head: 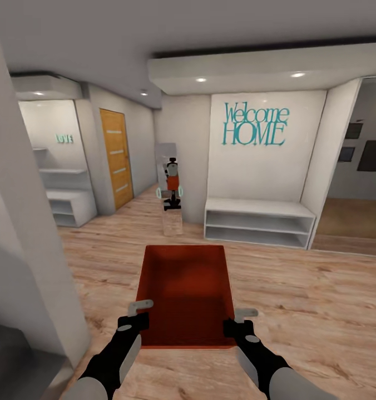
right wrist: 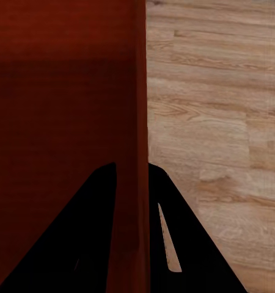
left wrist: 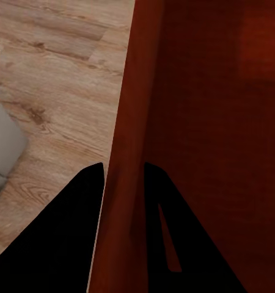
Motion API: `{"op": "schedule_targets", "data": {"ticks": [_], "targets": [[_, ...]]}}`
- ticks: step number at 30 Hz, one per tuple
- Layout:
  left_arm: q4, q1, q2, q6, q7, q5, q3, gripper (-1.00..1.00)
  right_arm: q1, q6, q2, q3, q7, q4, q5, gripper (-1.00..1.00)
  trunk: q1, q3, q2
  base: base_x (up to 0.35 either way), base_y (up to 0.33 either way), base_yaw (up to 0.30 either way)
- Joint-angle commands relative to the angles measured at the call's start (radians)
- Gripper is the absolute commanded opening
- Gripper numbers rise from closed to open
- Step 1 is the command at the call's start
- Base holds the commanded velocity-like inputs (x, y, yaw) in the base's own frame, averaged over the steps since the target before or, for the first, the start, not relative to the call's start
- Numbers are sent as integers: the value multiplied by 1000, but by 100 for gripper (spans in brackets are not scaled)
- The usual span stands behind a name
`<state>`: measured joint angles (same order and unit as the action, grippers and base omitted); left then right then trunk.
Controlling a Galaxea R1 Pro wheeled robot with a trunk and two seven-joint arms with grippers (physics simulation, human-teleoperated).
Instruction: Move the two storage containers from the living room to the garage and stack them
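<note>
Now both arms carry one storage container (head: 186, 294) above the wood floor (head: 321, 300). Left jaws (head: 133, 321) clamp its left wall; right jaws (head: 239, 323) clamp its right wall.

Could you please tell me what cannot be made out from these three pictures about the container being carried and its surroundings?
- Second storage container: where it is cannot be told from the head view.
- Underside of the container: hidden by its own walls.
- Left gripper and right gripper: the fingertips' ends are cut off behind the wall each pinches.
- Small turquoise wall lettering: too small and blurred.
- Mirror reflection: too small for detail.
</note>
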<state>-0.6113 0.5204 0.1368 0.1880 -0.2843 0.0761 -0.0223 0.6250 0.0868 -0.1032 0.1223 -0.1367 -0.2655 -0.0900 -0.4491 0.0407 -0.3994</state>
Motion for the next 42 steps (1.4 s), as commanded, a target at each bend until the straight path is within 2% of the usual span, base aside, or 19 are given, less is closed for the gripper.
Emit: {"op": "schedule_targets", "data": {"ticks": [1,13,42], "targets": [[1,0,-16,5,-10,17,18,-100,1,21,10,-4,-5,-3,-2,-100,-1,0,-1,321,0,256],[1,0,-16,5,-10,17,18,-100,1,21,11,-5,-5,-3,-2,-100,-1,0,-1,321,0,239],[-1,0,-16,5,-10,17,18,-100,1,22,11,-6,-7,-3,-4,-100,-1,0,-1,321,0,6]]}}
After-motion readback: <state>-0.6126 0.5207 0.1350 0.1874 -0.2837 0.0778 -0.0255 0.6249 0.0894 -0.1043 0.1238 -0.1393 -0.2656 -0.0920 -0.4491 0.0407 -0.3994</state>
